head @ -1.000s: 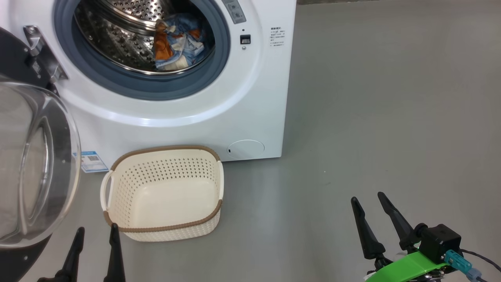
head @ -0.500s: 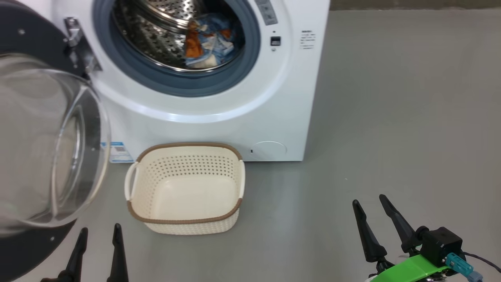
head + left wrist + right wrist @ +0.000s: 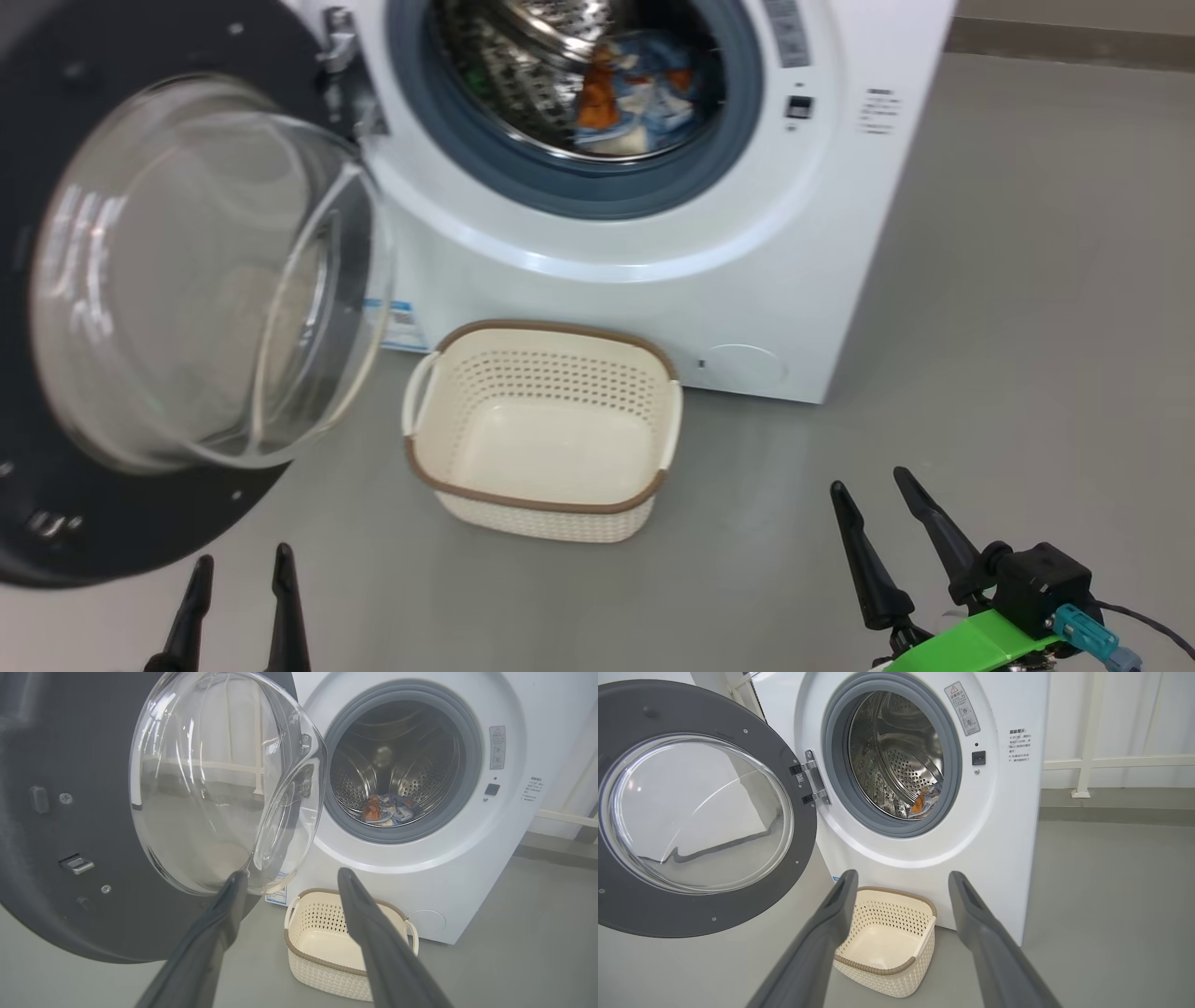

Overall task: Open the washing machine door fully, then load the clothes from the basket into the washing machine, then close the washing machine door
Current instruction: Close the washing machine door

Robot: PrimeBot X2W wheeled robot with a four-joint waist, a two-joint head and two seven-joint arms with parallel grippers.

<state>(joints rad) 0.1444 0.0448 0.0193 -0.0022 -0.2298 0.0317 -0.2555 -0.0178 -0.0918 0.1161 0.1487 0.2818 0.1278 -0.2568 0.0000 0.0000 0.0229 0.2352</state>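
With jaws apart on the left gripper (image 3: 243, 557) and right gripper (image 3: 867, 479), a push may slip off the washing machine door (image 3: 205, 280) glass.

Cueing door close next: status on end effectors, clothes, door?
Both open, empty: left end effector, right end effector. Loaded: clothes in drum; basket empty on floor. Wide open: washing machine door; basket possibly near its swing.

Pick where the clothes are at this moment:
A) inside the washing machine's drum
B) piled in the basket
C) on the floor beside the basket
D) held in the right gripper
A: the clothes lie in the drum of the washing machine, and the basket shows its bare bottom.
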